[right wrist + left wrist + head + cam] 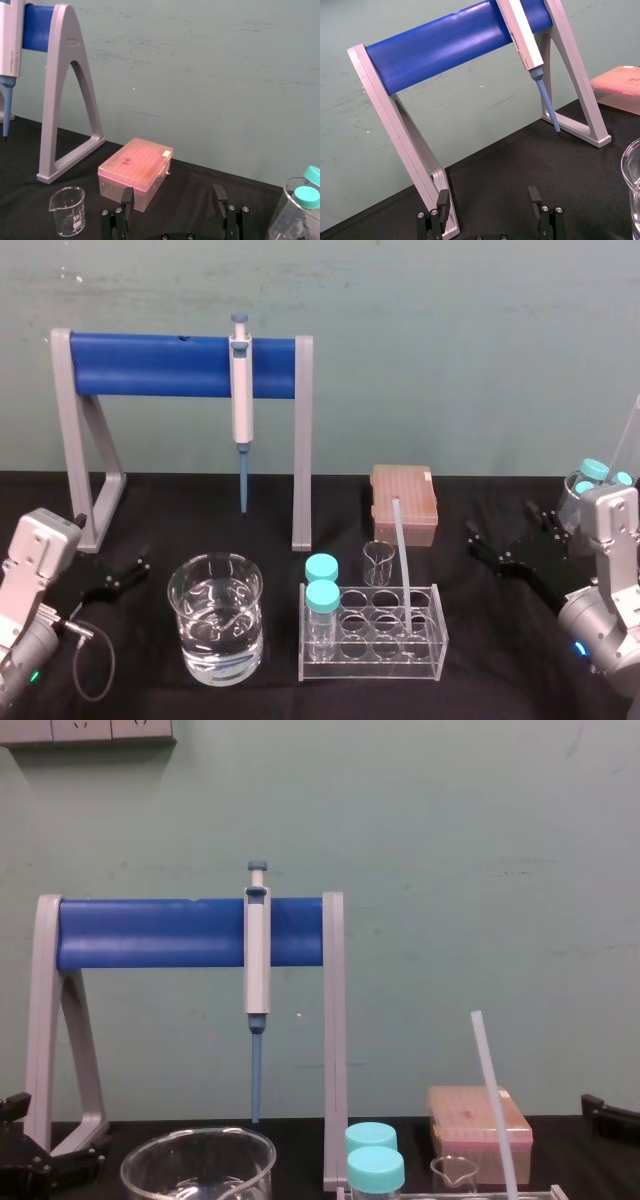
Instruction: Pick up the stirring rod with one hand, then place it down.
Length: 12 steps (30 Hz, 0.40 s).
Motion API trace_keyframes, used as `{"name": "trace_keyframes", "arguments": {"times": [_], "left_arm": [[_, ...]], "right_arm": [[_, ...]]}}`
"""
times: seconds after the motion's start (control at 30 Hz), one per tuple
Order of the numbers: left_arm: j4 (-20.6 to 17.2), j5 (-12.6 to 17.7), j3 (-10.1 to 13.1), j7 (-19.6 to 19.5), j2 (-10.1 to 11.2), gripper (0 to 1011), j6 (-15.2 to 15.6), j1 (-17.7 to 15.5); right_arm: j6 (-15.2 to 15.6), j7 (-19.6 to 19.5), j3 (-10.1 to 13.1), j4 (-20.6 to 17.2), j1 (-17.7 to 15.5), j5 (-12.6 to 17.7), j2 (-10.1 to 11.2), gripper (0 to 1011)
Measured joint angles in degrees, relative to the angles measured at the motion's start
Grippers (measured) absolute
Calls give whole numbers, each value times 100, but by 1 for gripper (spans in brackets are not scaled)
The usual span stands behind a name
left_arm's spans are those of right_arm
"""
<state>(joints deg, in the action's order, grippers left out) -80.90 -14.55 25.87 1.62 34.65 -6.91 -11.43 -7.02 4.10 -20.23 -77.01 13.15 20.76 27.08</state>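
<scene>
The stirring rod (404, 560) stands in a clear rack (372, 668) near the front edge of the counter (500, 680), a little right of the middle. Its lower end sits in one of the rack's right-hand cells, and its long axis is close to upright, with the top tipped slightly toward the left and the back edge. The free upper length rises well above the rack, just beside a small beaker (379, 562).

The right hand (173, 196) waits toward the right edge of the counter, its fingers spread wide and holding nothing. From it the rod lies to the left and a little toward the front edge, with bare counter between. That makes it the nearer hand by my reading.

The left hand (488, 196) sits near the left edge, equally wide open and empty. A big glass of water (215, 635) stands between it and the rack, so its path looks longer and more cluttered.

A grasp likely has to close across the thin shaft above the rack and then lift along the rod's own line.
</scene>
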Motion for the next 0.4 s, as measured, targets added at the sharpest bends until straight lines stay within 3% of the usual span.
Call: {"name": "trace_keyframes", "arguments": {"times": [0.4], "left_arm": [[0, 0, 0, 0, 0, 1005, 0, 0]], "right_arm": [[9, 7, -1, -22, 3, 17, 30, 1003]]}}
